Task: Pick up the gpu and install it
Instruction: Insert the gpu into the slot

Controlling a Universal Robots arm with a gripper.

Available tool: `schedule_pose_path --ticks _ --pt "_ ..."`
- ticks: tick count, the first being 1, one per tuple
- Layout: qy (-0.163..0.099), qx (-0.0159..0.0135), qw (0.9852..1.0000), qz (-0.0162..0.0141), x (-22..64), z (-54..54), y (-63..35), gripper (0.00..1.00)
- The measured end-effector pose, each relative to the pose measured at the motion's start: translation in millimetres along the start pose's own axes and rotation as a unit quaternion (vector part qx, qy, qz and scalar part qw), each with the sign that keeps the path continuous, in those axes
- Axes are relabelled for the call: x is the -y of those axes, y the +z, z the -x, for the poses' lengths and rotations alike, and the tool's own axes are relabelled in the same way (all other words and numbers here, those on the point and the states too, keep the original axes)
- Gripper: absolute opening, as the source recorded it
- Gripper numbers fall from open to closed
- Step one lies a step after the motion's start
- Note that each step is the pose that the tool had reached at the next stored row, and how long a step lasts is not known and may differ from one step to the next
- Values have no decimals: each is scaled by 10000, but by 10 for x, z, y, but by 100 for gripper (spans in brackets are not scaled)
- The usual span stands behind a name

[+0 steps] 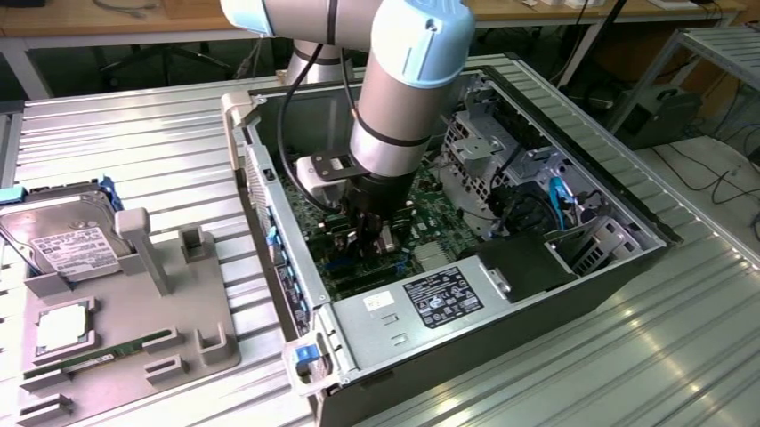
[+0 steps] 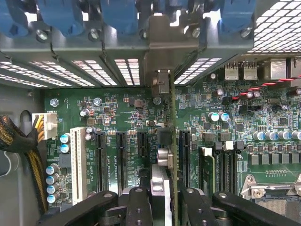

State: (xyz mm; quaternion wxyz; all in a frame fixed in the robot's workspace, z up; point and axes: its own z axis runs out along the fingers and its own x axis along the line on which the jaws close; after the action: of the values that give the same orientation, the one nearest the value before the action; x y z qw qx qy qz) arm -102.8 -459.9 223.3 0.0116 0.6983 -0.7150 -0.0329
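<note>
1. Arm reaches down into the open computer case at centre of the exterior view; the case lies on its side with the panel off, which leaves the motherboard facing up and reachable from above.
2. Gripper sits at the lower middle of the wrist view, fingers clamped on the gpu; the card is held edge-on, so it reads as a thin vertical line running up the middle of the frame.
3. Gpu's silver bracket stands at upper centre of the wrist view, against the case's rear slot openings; my judgement: bracket is being lined up with a rear opening so the card's edge can meet a slot.
4. Black expansion slots run parallel to the held card, at lower left of centre; the card hangs just beside the slot right of centre; whether it is already seated I cannot tell.
5. Blue retention clips line the top of the wrist view, above the rear openings; likely there to lock brackets.
6. Parts tray at lower left of the exterior view holds a hard drive, a cpu and a green memory stick; upright tray posts stand with nothing between them.
7. Power supply with its label occupies the case's near end, lower centre.
</note>
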Motion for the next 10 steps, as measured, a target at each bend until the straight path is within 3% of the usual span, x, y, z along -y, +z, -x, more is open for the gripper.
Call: schedule_pose_path --ticks 10 --pt "0 2 10000 -1 0 0 2 29"
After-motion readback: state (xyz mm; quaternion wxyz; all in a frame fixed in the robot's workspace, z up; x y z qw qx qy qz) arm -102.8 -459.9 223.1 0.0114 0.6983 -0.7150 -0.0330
